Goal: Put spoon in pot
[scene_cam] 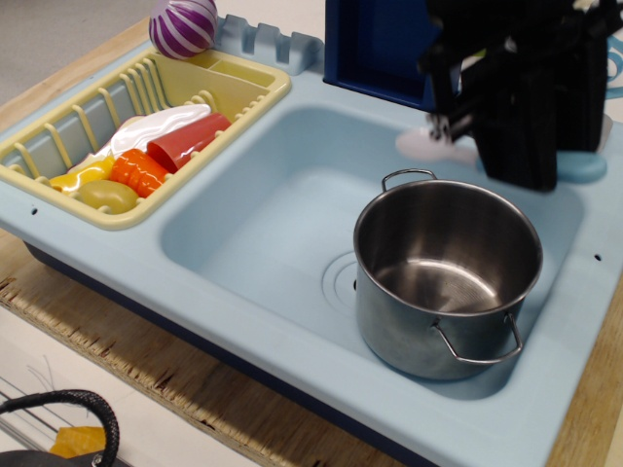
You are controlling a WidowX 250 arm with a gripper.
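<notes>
The pot [448, 277] is a shiny steel pot with two wire loop handles, standing upright and empty in the right part of the light-blue sink basin [263, 224]. My black gripper [511, 161] hangs just behind and above the pot's far rim, shut on the spoon. The spoon lies crosswise in the fingers: its white bowl [425, 146] sticks out to the left and the end of its light-blue handle [582, 168] sticks out to the right. The spoon's middle is hidden by the fingers.
A yellow dish rack [58, 146] at the left holds red, orange, yellow and white toys. A purple striped ball [182, 26] sits at its far corner. A dark blue box [375, 44] stands behind the sink. The wooden table edge [146, 375] runs along the front.
</notes>
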